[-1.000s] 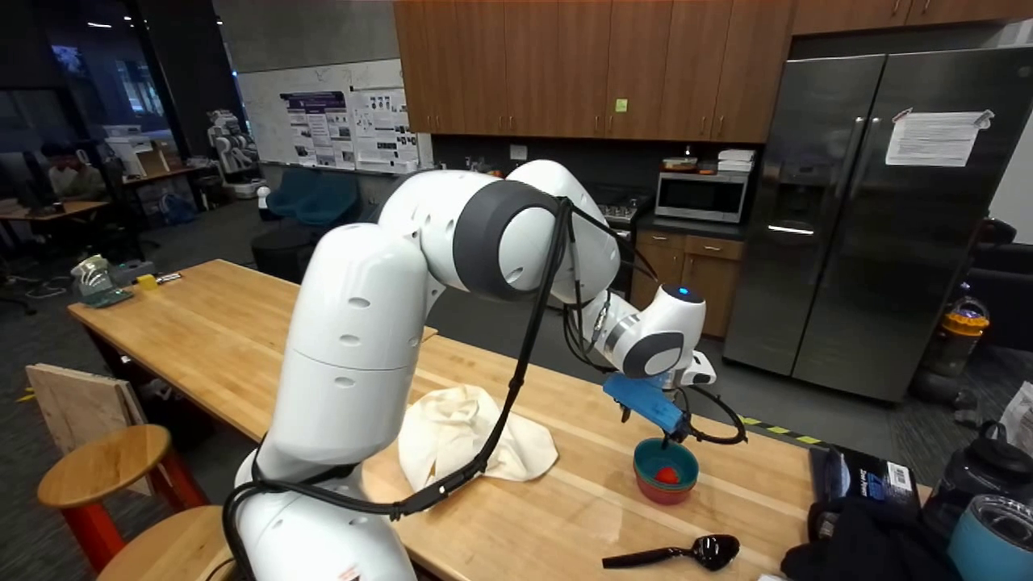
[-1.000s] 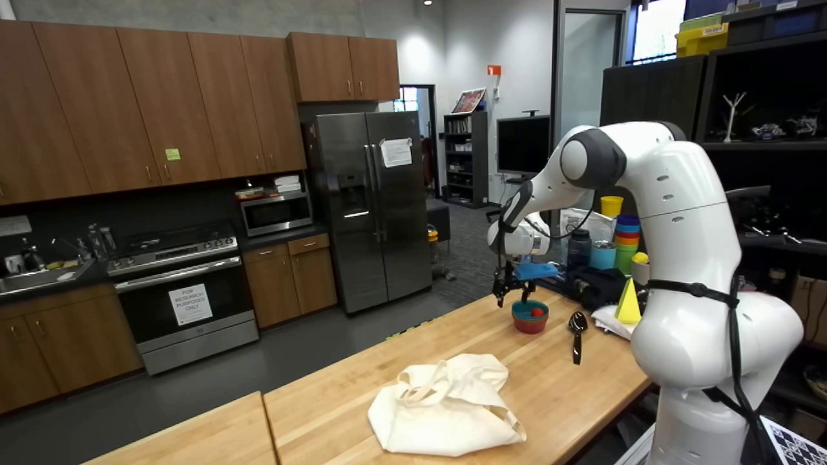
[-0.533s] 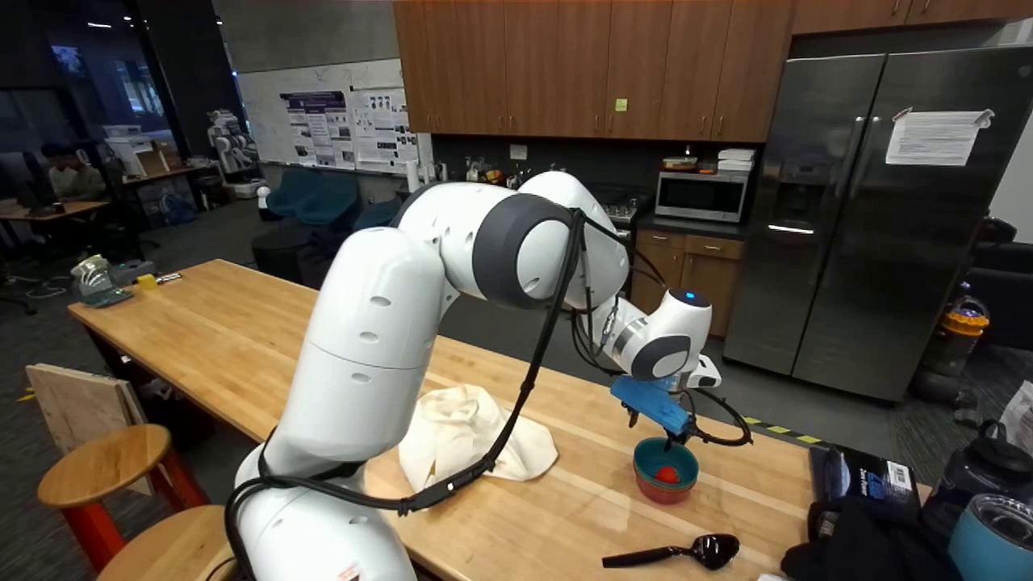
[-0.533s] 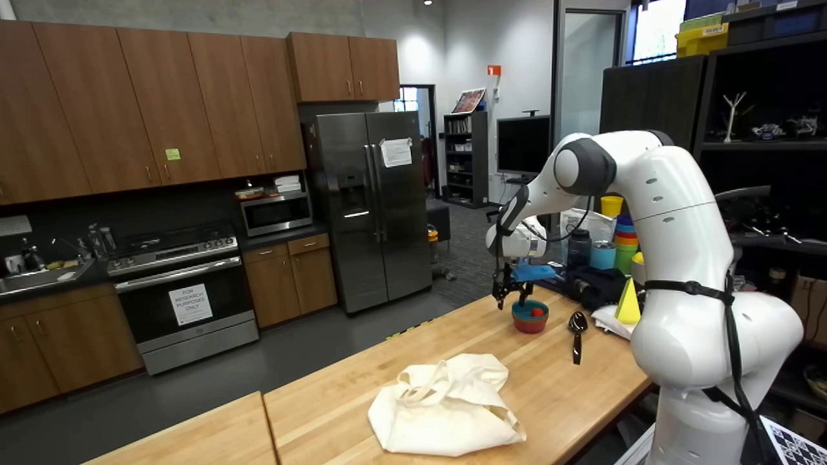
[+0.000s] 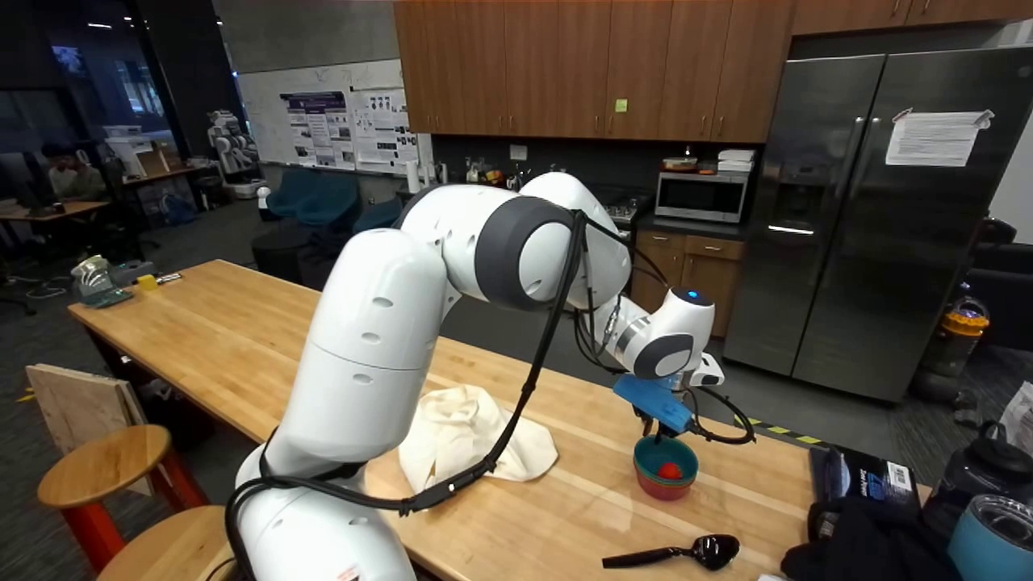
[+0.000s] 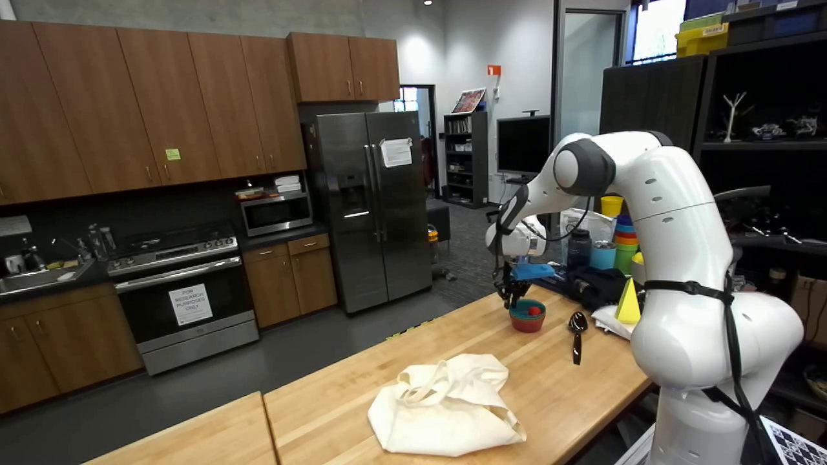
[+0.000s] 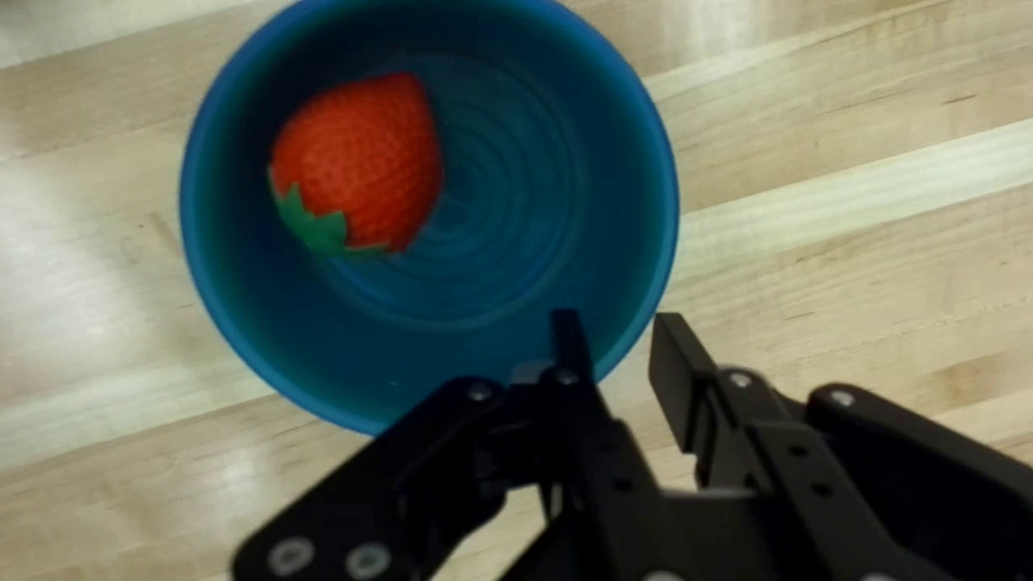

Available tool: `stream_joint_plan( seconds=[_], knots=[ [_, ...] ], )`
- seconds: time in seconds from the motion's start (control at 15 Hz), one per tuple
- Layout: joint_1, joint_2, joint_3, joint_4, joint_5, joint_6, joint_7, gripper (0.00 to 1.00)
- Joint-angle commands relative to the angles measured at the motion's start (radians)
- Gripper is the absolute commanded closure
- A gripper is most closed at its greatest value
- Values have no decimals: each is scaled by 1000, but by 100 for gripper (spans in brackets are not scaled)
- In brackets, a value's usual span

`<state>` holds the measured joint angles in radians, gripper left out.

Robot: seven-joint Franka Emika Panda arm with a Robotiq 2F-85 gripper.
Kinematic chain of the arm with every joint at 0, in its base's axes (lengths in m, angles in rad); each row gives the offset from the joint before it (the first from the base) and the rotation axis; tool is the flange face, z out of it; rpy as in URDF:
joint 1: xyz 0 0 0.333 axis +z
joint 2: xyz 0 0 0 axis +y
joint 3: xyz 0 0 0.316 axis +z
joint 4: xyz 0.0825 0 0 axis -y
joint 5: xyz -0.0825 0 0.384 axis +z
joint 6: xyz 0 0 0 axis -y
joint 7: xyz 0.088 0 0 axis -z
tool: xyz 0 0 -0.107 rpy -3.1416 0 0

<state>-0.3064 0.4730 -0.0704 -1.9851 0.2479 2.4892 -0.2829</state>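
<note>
A teal bowl (image 7: 671,186) stands on the table in the wrist view, with a red strawberry (image 7: 359,165) lying inside it. The exterior views show red (image 5: 663,491) on its lower outside; whether that is a second, nested bowl I cannot tell. My gripper (image 7: 613,323) straddles the bowl's rim, partly open. Its left finger reaches over the inside of the bowl, while the right finger (image 7: 674,363) is outside. A gap shows between them, and contact with the wall is unclear. In an exterior view the gripper (image 6: 508,302) hangs at the bowl's edge.
A black spoon (image 5: 714,553) lies on the table near the bowl. Farther along rests a crumpled cream cloth bag (image 6: 446,413). Beyond the bowl are a dark cloth bundle (image 6: 597,287), a blue tumbler (image 5: 993,537) and a yellow pyramid (image 6: 628,307).
My gripper came down to the bowl's edge, and its fingers have drawn closer together. Over the last half second the bowl and strawberry shifted slightly.
</note>
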Motion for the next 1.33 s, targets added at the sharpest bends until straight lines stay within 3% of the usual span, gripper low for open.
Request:
stream_joint_plan(
  seconds=[0.0,0.87,1.27],
  knots=[
    [-24,9,10,20,20,-17,-6,100],
    [-20,-32,-11,2,-11,-29,6,99],
    [10,-64,-38,-2,-99,-75,39,99]
  ],
)
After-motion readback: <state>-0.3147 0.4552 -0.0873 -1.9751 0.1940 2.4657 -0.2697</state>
